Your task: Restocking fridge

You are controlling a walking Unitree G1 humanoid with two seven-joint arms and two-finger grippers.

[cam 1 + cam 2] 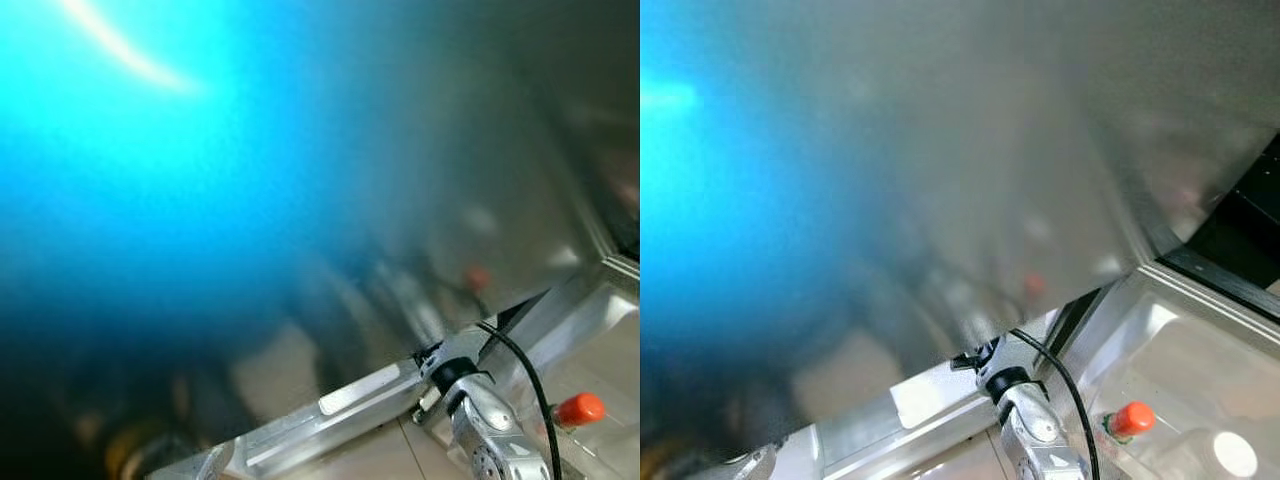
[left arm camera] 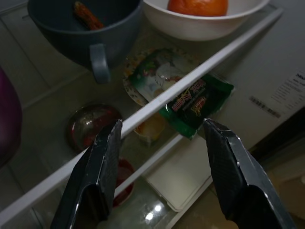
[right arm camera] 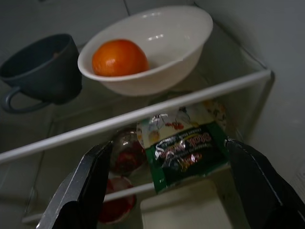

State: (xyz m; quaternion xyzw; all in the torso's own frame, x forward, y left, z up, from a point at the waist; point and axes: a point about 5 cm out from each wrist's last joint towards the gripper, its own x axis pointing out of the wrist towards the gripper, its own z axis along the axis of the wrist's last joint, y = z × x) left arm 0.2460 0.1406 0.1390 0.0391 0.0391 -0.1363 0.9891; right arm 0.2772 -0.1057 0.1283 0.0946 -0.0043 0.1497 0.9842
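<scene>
On the glass shelf (image 3: 143, 112) of the fridge, a smooth white bowl (image 3: 157, 52) holds one round orange (image 3: 119, 57). Next to it stands a dark blue-grey mug (image 3: 40, 71) with a looped handle; the left wrist view shows something reddish and elongated inside it (image 2: 87, 15), too dim to identify. Seen through the glass, on the level below, a crinkled green foil packet (image 3: 188, 155) with shiny lettering lies on a patterned plate (image 2: 138, 81), beside a round dark jar (image 3: 126, 150) and a red lid (image 3: 114, 207).

The left end effector (image 2: 159, 167) has its two black fingers spread wide apart, gripping nothing, pointed at the shelf's white front rail. The right end effector (image 3: 167, 183) is likewise wide open and unloaded, aimed at the packet.

The head views are mostly blue-grey blur, with a silver arm (image 1: 490, 430) and an orange-capped bottle (image 1: 1128, 420) in a clear door bin.
</scene>
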